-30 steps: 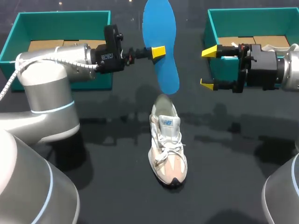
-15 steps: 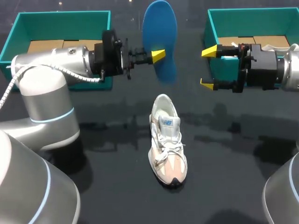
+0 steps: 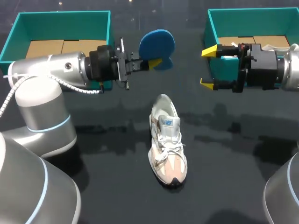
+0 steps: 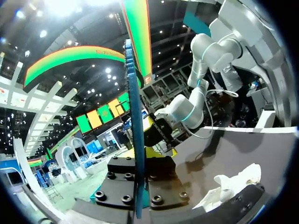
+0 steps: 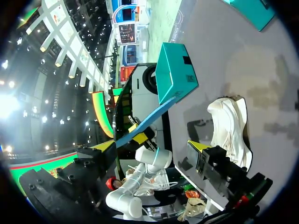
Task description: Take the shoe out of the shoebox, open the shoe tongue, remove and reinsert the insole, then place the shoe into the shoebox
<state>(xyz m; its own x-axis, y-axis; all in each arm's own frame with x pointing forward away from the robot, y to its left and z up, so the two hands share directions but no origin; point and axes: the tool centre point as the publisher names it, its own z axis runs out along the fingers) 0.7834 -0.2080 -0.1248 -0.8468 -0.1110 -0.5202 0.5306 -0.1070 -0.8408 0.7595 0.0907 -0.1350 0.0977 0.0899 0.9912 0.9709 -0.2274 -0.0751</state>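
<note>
A beige and white shoe (image 3: 167, 142) lies on the black table, toe toward me, with its opening bare. Above and behind its heel my left gripper (image 3: 154, 63) is shut on a blue insole (image 3: 157, 42), held in the air with its broad face turned toward the camera. In the left wrist view the insole (image 4: 134, 107) stands edge-on between the fingers of the left gripper (image 4: 138, 154), and the shoe (image 4: 231, 184) lies off to the side. My right gripper (image 3: 209, 67) hangs open and empty to the insole's right. From the right gripper (image 5: 152, 147) the insole (image 5: 147, 120) and the shoe (image 5: 229, 123) show ahead.
Two teal shoeboxes stand at the back: one at the left (image 3: 60, 21) behind my left arm, one at the right (image 3: 247, 18) behind my right gripper. Both hold brown cardboard. The left box (image 5: 173, 74) also shows in the right wrist view.
My left gripper has turned the insole from hanging upright over the shoe's heel to a raised, foreshortened pose, clear of the shoe. The right arm and the shoe have stayed put.
</note>
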